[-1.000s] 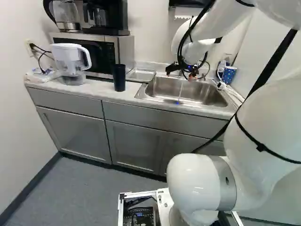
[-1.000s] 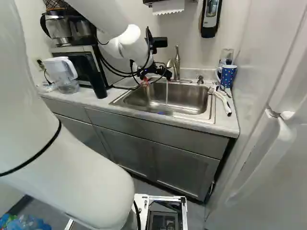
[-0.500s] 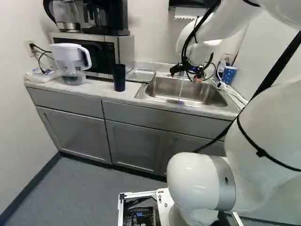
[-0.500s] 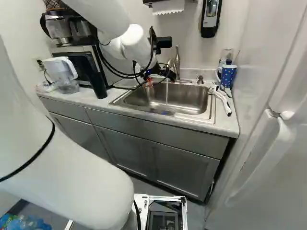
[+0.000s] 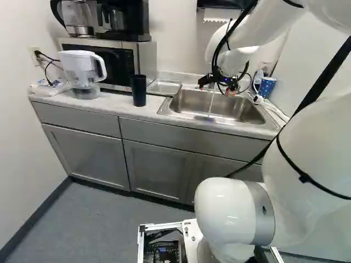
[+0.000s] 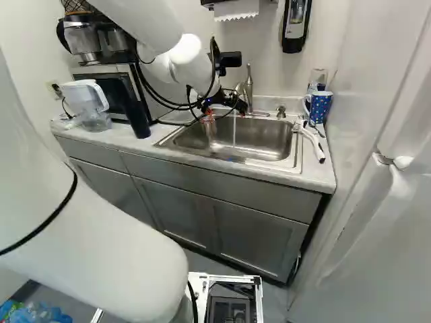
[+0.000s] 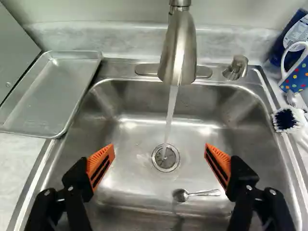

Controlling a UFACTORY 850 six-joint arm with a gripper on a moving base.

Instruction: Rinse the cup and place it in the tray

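Over the rectangular stainless-steel sink (image 7: 231, 137), the black two-fingered gripper with orange pads (image 5: 216, 90) is released, its fingers spread wide apart. Water falls from the brushed-metal faucet (image 7: 178, 50) onto the round drain (image 7: 166, 158), near a small metal spoon (image 7: 181, 195). Outside the basin, the tall black cylindrical cup (image 5: 139, 91) stands upright on the pale countertop (image 5: 116, 105), beside the shallow silver metal tray (image 7: 48, 96).

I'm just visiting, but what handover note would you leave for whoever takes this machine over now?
Gripper: open, empty, above the sink.
Things: dark tumbler on the counter, spotted mug beyond the sink, tray beside it. Which cup is meant is unclear.
Done: water is running; any rinsing can't be confirmed.
Left: likely fetch the cup, rinse it, set it in the tray.
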